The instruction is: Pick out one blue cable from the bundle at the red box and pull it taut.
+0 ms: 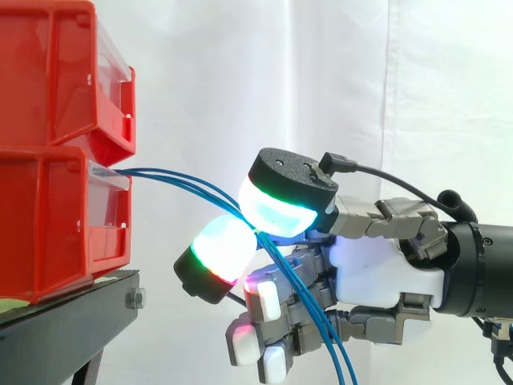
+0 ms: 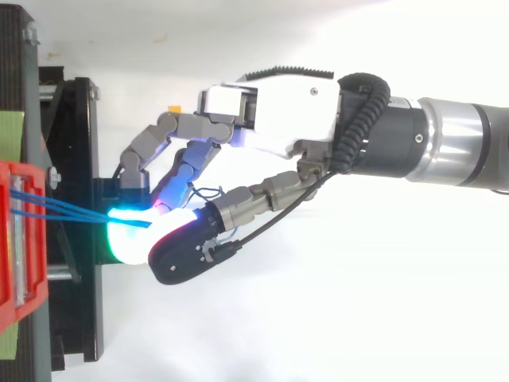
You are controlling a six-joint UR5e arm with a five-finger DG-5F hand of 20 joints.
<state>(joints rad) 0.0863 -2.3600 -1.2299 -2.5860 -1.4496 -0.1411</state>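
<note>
Between the hand's (image 1: 385,273) two glowing fingertips (image 1: 276,207), pressed together ahead of the palm, several blue cables (image 1: 172,176) are pinched; whether one is singled out cannot be told. Beyond the fingertips the strands slope up to the lower red box (image 1: 48,233), arching slightly; behind the pinch they hang below the palm. Tightening them likely means drawing the hand straight back along that line, away from the box

White curtain (image 1: 321,80) behind — soft vertical folds, evenly lit; black stand (image 1: 72,325) lower left.
</note>
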